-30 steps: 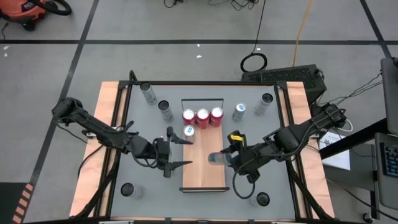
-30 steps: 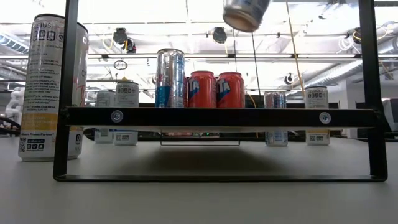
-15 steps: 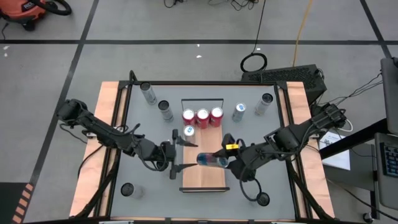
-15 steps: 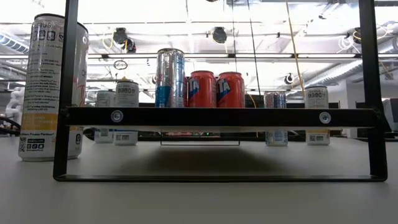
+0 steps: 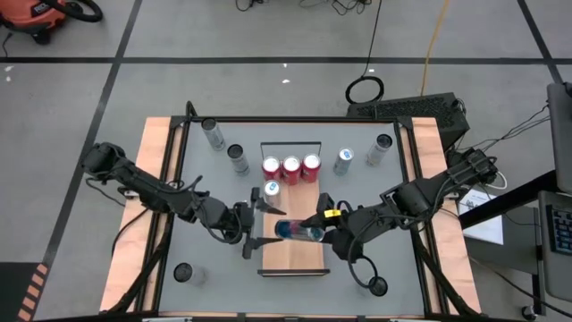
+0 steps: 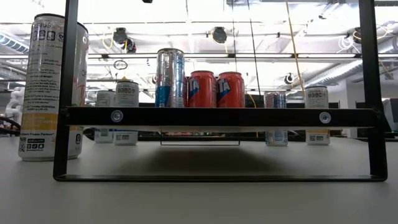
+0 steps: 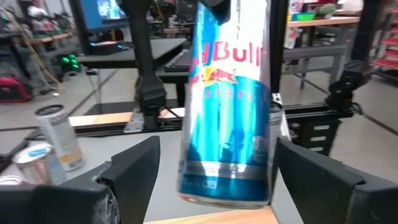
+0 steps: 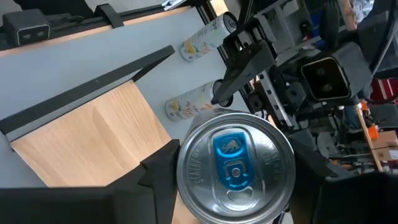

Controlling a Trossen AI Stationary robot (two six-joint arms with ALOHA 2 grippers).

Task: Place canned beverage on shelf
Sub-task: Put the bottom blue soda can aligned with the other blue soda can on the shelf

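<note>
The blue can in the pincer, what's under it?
Under the blue can, held by the right pincer, lies the bare wood of the shelf. The can hides the patch of board right beneath it, so I cannot see that spot.

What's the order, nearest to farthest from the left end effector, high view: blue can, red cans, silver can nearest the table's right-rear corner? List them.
1. blue can, just right of the left end effector, over the shelf.
2. red cans, shelf's rail end.
3. silver can, right-rear corner.
</note>
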